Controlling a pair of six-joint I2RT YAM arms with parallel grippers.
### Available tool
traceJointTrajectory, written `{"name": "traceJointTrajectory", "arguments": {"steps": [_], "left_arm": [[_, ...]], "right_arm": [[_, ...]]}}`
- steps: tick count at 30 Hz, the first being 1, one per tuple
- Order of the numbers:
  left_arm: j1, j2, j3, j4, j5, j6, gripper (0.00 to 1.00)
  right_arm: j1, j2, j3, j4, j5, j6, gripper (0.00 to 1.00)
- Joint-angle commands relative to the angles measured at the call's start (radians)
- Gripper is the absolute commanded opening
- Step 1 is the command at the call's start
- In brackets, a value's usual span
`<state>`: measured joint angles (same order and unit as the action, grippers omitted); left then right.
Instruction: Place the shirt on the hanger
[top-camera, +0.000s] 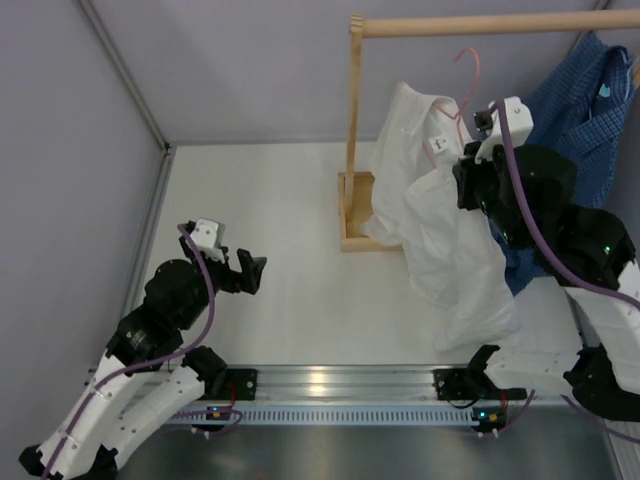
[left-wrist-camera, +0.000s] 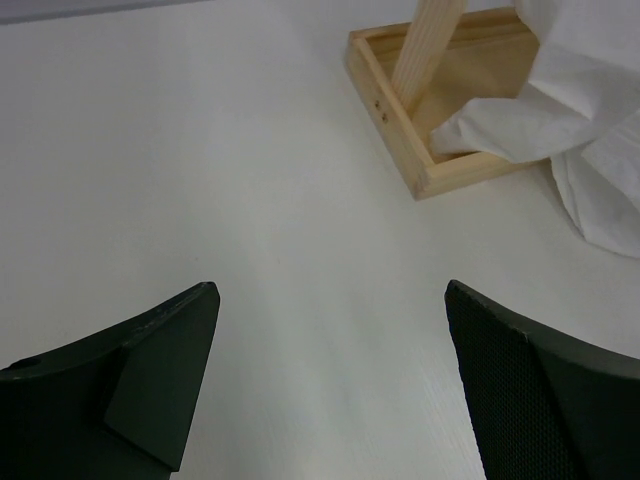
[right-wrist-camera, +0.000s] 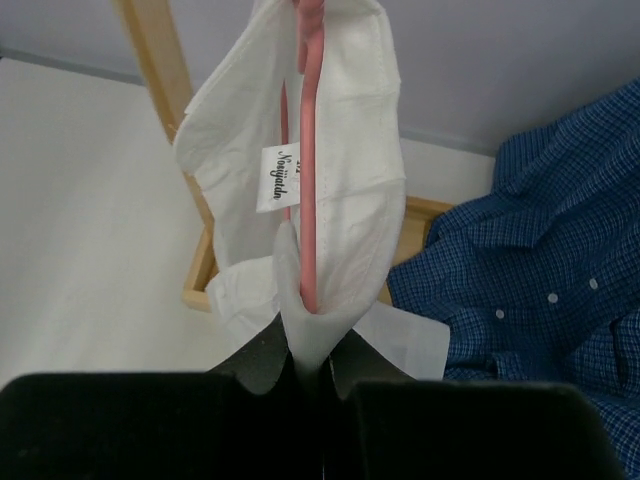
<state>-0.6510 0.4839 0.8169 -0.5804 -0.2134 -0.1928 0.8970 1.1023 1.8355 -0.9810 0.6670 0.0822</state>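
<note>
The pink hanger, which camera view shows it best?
The right wrist view: the hanger runs close-up inside the collar of the shirt, above the right gripper pinching the cloth. The top external view shows its hook above the shirt and parts of its arms inside the collar. The left wrist view shows none of it.

A wooden rail (top-camera: 480, 25) is running across the upper right, its post (top-camera: 353, 110) standing in a box base (top-camera: 346, 212); a blue checked shirt (top-camera: 585, 110) is hanging far right.

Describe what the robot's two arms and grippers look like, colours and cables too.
The left arm and right arm have white shells low down and black joints higher up. A purple cable runs along each. A white block sits at each wrist. The left gripper and right gripper have flat black fingers.
</note>
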Motion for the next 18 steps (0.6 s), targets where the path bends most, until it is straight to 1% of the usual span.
{"name": "traceJointTrajectory", "arguments": {"steps": [1, 2, 4, 6, 9, 10, 12, 13, 14, 16, 18], "left_arm": [[0.097, -0.013, -0.033, 0.048, -0.024, -0.031, 0.98], [0.114, -0.01, -0.044, 0.05, -0.036, -0.028, 0.98], [0.151, 0.001, -0.041, 0.039, -0.078, -0.039, 0.98], [0.165, 0.004, -0.042, 0.031, -0.108, -0.042, 0.98], [0.169, -0.001, -0.045, 0.022, -0.144, -0.051, 0.98], [0.169, -0.002, -0.047, 0.021, -0.152, -0.051, 0.98], [0.171, -0.002, -0.05, 0.021, -0.152, -0.051, 0.98], [0.172, -0.001, -0.048, 0.021, -0.152, -0.05, 0.98], [0.172, 0.004, -0.05, 0.021, -0.153, -0.05, 0.98], [0.171, 0.005, -0.048, 0.02, -0.155, -0.05, 0.98], [0.172, 0.005, -0.048, 0.019, -0.158, -0.048, 0.98]], "right_arm": [[-0.22, 0.017, 0.048, 0.05, -0.257, 0.047, 0.0], [-0.233, 0.021, 0.047, 0.088, -0.276, 0.041, 0.0], [-0.243, 0.037, 0.06, 0.113, -0.273, 0.021, 0.0], [-0.253, 0.071, 0.119, 0.116, -0.264, 0.004, 0.0], [-0.305, 0.117, 0.197, 0.116, -0.285, -0.025, 0.0], [-0.343, 0.129, 0.215, 0.116, -0.297, -0.035, 0.0], [-0.391, 0.165, 0.264, 0.113, -0.365, -0.038, 0.0], [-0.441, 0.18, 0.28, 0.107, -0.392, -0.035, 0.0], [-0.464, 0.197, 0.304, 0.102, -0.443, -0.035, 0.0], [-0.519, 0.247, 0.324, 0.093, -0.489, -0.033, 0.0], [-0.549, 0.286, 0.346, 0.093, -0.543, -0.035, 0.0]]}}
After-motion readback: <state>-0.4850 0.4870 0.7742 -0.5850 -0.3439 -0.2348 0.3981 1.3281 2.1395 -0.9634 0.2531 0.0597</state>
